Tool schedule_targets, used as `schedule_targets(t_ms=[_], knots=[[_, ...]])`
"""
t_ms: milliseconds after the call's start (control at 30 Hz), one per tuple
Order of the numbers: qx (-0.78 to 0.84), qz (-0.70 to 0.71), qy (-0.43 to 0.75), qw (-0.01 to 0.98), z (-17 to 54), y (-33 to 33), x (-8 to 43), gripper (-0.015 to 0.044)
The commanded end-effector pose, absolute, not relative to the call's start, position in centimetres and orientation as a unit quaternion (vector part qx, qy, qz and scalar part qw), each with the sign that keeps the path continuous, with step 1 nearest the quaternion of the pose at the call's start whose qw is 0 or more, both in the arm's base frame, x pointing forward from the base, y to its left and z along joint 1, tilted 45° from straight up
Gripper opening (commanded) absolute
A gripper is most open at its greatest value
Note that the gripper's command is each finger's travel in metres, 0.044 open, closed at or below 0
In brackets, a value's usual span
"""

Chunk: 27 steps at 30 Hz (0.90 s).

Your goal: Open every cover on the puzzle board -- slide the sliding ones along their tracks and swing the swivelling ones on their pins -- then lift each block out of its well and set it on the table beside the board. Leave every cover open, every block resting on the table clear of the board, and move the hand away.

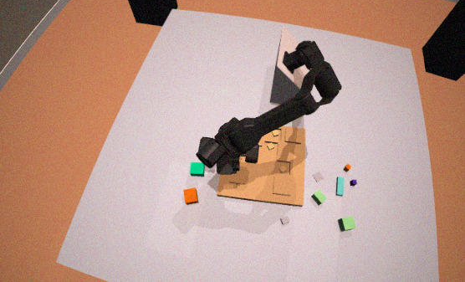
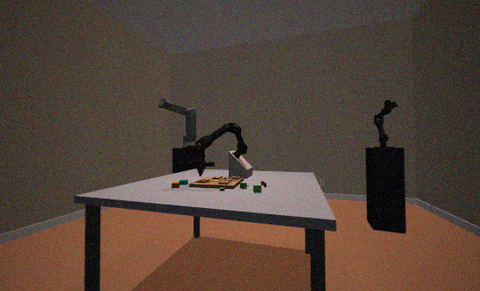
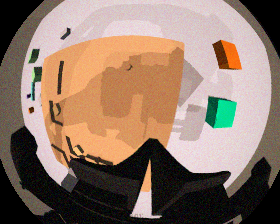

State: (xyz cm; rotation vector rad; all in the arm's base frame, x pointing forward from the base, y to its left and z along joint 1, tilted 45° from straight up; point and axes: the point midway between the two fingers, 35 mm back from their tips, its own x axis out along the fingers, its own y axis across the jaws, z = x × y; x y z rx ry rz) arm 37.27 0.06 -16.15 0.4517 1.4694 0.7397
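The wooden puzzle board lies flat. It shows thin dark outlines and small raised pieces; which covers are open is too small to tell, and the arm hides part of it. A green block and an orange block rest on the table beside the board. On the opposite side lie two light green blocks, one nearer and one farther. My gripper is shut and empty, above the board's edge nearer the green block.
A turquoise bar, a small orange cube, a small purple cube and two pale grey pieces lie around the board. A wedge-shaped stand stands behind the board, near the arm's base.
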Motion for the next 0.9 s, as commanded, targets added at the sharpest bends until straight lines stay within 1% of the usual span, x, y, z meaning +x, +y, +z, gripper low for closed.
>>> schedule_targets(t_ms=[0,867], knots=[[0.204,0.327,0.65,0.655,-16.5,0.5,37.0,0.0],[0.205,0.328,0.649,0.655,-18.1,2.2,36.8,0.0]])
